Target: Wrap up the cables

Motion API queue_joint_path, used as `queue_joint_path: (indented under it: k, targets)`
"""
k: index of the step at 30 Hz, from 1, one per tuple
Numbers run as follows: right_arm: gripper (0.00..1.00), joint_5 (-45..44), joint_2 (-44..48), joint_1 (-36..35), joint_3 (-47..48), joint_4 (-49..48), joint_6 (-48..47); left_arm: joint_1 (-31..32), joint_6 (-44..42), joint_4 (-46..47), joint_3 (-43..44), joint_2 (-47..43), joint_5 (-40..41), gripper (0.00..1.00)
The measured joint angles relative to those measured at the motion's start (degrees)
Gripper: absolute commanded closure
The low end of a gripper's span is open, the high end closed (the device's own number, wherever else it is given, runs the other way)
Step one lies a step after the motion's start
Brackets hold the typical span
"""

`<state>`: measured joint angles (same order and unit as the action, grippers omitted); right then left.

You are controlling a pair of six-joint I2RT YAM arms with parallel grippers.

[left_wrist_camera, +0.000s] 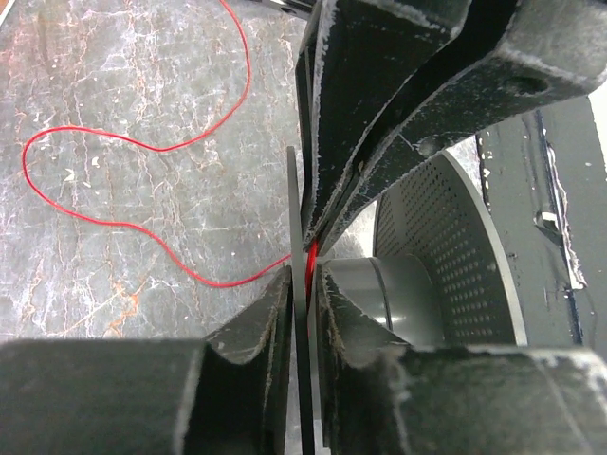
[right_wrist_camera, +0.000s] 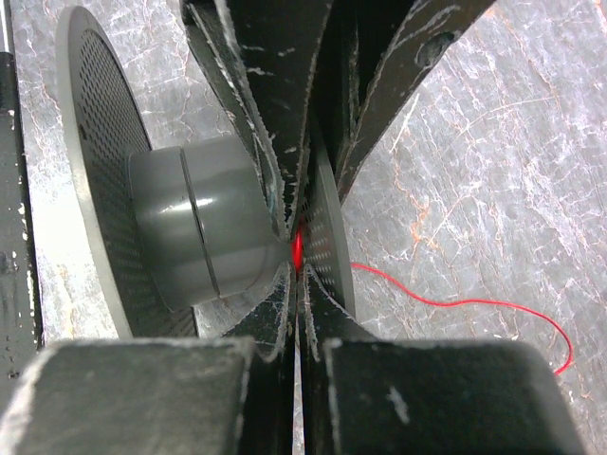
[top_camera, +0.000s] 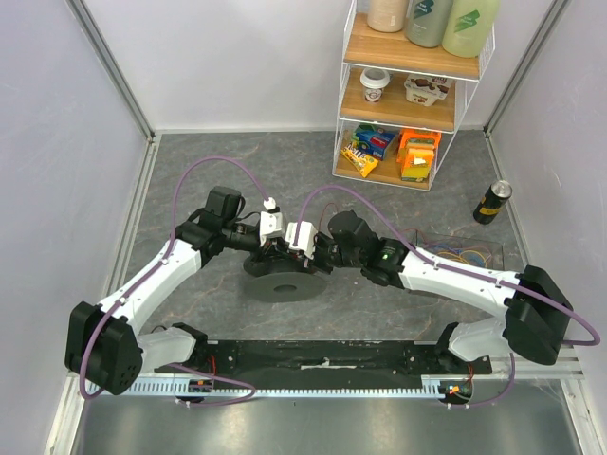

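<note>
The dark grey spool [top_camera: 281,282] lies on the table between both arms. In the left wrist view my left gripper [left_wrist_camera: 305,277] is shut on the spool's thin flange [left_wrist_camera: 292,204], with the red cable [left_wrist_camera: 123,227] running in beside the plate. The hub [left_wrist_camera: 398,294] and the perforated flange [left_wrist_camera: 446,256] are to the right. In the right wrist view my right gripper [right_wrist_camera: 296,270] is shut on the red cable [right_wrist_camera: 455,305] at the hub [right_wrist_camera: 190,227], next to the perforated flange [right_wrist_camera: 327,227]. The two grippers [top_camera: 275,248] [top_camera: 318,256] meet over the spool.
A clear tray [top_camera: 465,251] holding more coloured cables sits at the right. A black-and-yellow can [top_camera: 491,202] stands behind it. A white wire shelf rack [top_camera: 408,95] with snacks and bottles stands at the back. A black rail [top_camera: 322,360] runs along the near edge.
</note>
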<state>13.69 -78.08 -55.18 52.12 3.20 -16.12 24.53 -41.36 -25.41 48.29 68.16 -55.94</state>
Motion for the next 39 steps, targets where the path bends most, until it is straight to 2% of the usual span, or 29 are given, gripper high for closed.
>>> queue_joint_path:
  k: [5, 9, 15, 21, 31, 34, 37, 39]
  targets:
    - [1.00, 0.0, 0.0, -0.1, -0.4, -1.0, 1.0, 0.0, 0.0, 0.7, -0.4, 0.0, 0.0, 0.89]
    - [1.00, 0.0, -0.1, -0.1, -0.9, -1.9, 1.8, 0.0, 0.0, 0.7, -0.4, 0.0, 0.0, 0.90]
    - [1.00, -0.2, -0.1, -0.2, -1.9, -3.7, 2.5, 0.0, -0.2, 0.7, -0.4, 0.0, 0.1, 0.80]
    - [1.00, -0.9, -0.1, -0.2, -2.1, -4.4, 2.9, 0.0, -0.7, 0.1, -0.5, 0.0, 0.3, 0.76]
    - [1.00, -0.8, -0.3, -0.4, -2.1, -5.2, 3.8, -0.1, -1.7, 0.2, -0.8, 0.0, 0.4, 0.90]
    - [1.00, -0.8, -0.3, -0.4, -2.2, -5.4, 4.2, -0.2, -1.7, 0.2, -0.8, -0.1, 0.4, 0.98]
    - [1.00, -0.7, -0.3, -0.5, -2.3, -5.4, 4.5, -0.2, -1.7, 0.3, -0.8, -0.1, 0.4, 0.98]
    - [0.87, -0.8, -0.3, -0.5, -2.3, -5.4, 4.8, -0.2, -1.7, 0.3, -0.8, -0.1, 0.4, 0.98]
